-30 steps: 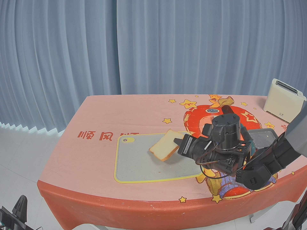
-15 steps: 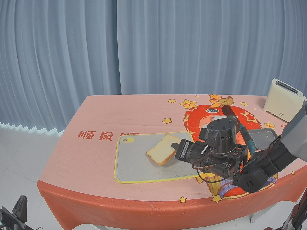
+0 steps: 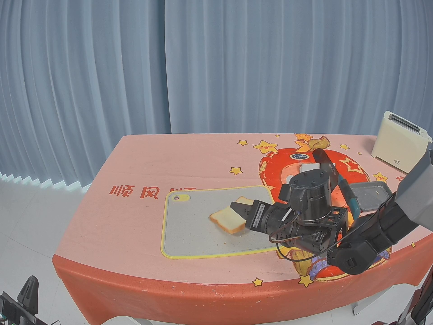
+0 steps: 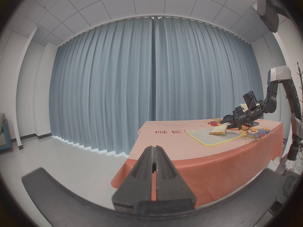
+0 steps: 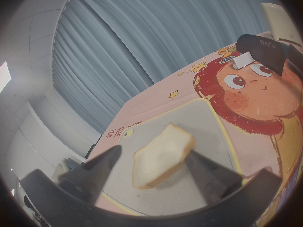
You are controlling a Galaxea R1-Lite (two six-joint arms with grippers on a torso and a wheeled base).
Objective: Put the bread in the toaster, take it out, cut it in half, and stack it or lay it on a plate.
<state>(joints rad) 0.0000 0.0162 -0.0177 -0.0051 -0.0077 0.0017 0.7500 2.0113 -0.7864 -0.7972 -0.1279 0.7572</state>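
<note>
Your table (image 3: 135,168) under its pink printed cloth has not shifted, and neither has the grey cutting board (image 3: 189,231) with the yellow rim at the front middle.

The right arm reaches in from the right over the board's right end. It has dropped and pushed a little farther left than a second ago.

The cream toaster (image 3: 400,146) stands at the far right edge, where it was. The grey tray (image 3: 372,195) lies on the cloth in front of it, partly behind the arm. The knife (image 3: 327,163), with a black blade and a teal handle, lies just beside the tray. More of it shows now that the wrist has sunk.

The bread (image 3: 228,220) is the main change. A second ago it hung steeply tilted above the board. Now it sits low on the board's middle right, much flatter, with one edge a little raised.

Your right gripper (image 3: 239,208) has its jaws spread on either side of the slice. One of its fingers (image 5: 101,164) stands apart from the bread, and the other touches the slice's edge.

Your left gripper (image 4: 153,174) hangs well off the table's front left corner, its jaws pressed together on nothing.
</note>
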